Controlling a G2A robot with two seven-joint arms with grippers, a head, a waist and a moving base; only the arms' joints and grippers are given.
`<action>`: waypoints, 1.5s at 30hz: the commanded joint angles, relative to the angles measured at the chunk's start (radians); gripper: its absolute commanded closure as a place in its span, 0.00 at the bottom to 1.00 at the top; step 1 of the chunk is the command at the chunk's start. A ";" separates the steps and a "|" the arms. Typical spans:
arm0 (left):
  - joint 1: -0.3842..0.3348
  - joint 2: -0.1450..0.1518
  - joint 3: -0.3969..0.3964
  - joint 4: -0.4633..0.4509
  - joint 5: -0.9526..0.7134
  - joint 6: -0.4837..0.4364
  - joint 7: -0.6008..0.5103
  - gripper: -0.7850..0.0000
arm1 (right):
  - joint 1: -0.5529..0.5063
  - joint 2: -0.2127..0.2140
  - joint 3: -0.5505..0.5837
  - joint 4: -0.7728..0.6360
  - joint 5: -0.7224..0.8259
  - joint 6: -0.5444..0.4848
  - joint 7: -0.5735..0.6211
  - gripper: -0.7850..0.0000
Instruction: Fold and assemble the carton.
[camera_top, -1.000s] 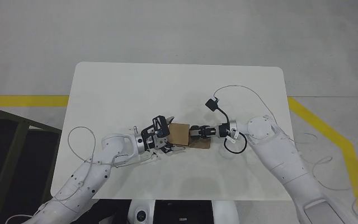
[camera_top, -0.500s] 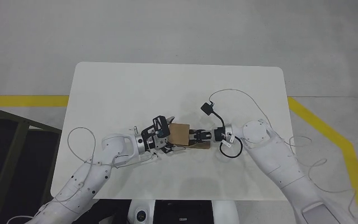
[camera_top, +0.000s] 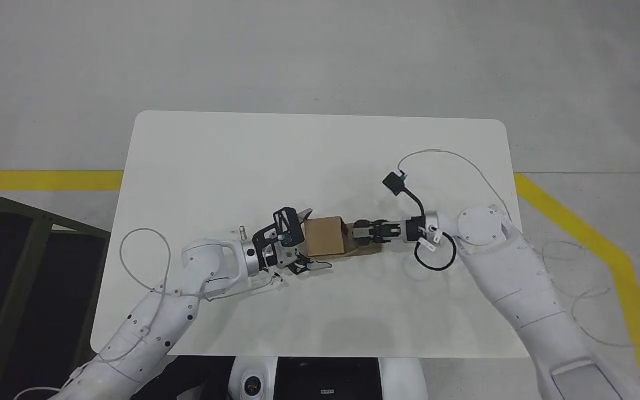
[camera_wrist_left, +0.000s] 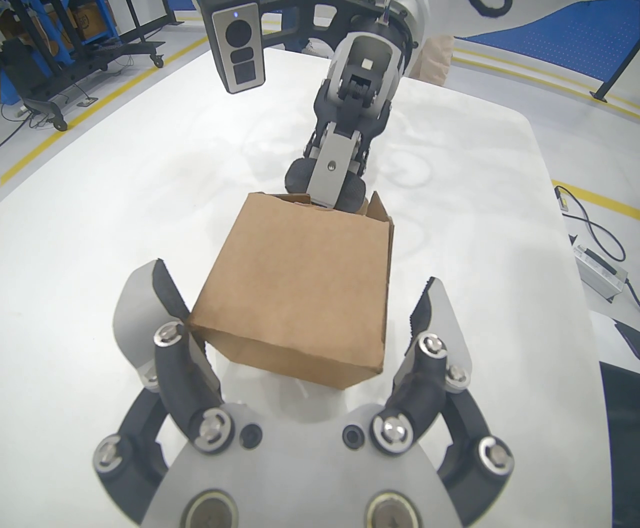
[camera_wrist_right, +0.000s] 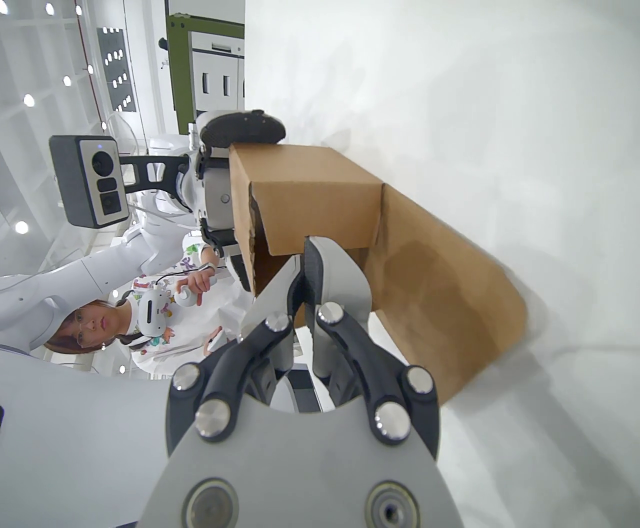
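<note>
a brown cardboard carton (camera_top: 325, 237) lies on its side on the white bench (camera_top: 200, 160), about midway between the bench's left and right edges and a little nearer the edge on the robot's side. one end faces the left pincer (camera_wrist_left: 296, 274), which is spread wide around it: one finger touches a lower corner of the carton, and the other stands just clear of the opposite side. the open end faces the right pincer (camera_wrist_right: 303, 257). its fingers are drawn narrow, almost together, at the mouth against an inward-folded flap (camera_wrist_right: 315, 215); whether they pinch any cardboard cannot be told. a larger flap (camera_wrist_right: 440, 310) runs out flat on the bench from that open end.
</note>
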 joint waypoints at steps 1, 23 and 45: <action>0.001 -0.001 0.000 -0.001 0.000 0.001 -0.001 0.00 | -0.007 0.008 0.022 -0.014 -0.004 0.005 0.005 1.00; 0.008 -0.012 -0.009 -0.004 0.008 -0.006 -0.008 0.00 | -0.204 0.055 0.095 -0.243 -0.014 0.146 -0.017 1.00; 0.022 -0.016 -0.032 -0.011 0.014 -0.032 -0.009 0.00 | -0.080 0.009 -0.026 -0.075 -0.005 0.049 -0.133 1.00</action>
